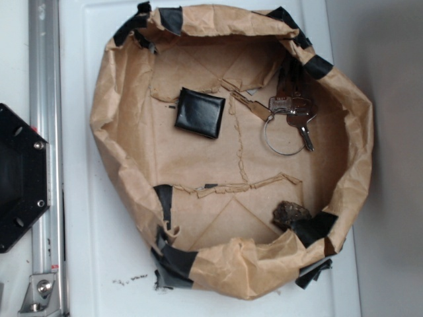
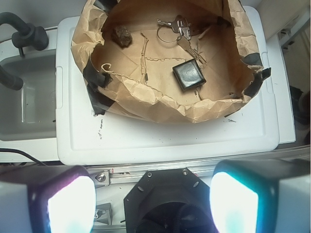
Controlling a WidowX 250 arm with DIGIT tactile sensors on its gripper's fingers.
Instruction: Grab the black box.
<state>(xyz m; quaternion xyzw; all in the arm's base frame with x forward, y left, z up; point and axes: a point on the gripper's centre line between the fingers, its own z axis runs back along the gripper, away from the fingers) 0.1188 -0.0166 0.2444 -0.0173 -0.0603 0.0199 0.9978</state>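
Looking down from the wrist, my two fingertips (image 2: 233, 206) glow pale at the bottom edge, spread wide apart with nothing between them, so my gripper (image 2: 153, 206) is open and empty. Right under it sits the black hexagonal plate (image 2: 167, 201) with its screws, bolted beside the aluminium rail (image 1: 45, 152).

Beyond that, on the white lid (image 2: 165, 138), there's the brown paper nest (image 1: 122, 165), a crumpled ring of paper patched with black tape strips (image 1: 175, 261). Its near wall rises between me and everything inside.

Inside the nest: a bunch of keys on a key ring (image 1: 285, 135), lying just right of the box in the exterior view, one key blade reaching toward it but not quite touching, as far as I can tell. A dark, rough lump (image 1: 291, 212) rests against the wall down by a tape patch, well apart from the box. Torn paper edges run across the floor between them.

And there's the black box (image 1: 199, 112), flat on the paper floor in the upper middle of the nest, turned slightly off square. Small, square, glossy black, leather-like, with a faint crease and a light sheen on top. From the wrist view it (image 2: 188, 74) sits right of centre, clear on top, nothing lying over it.
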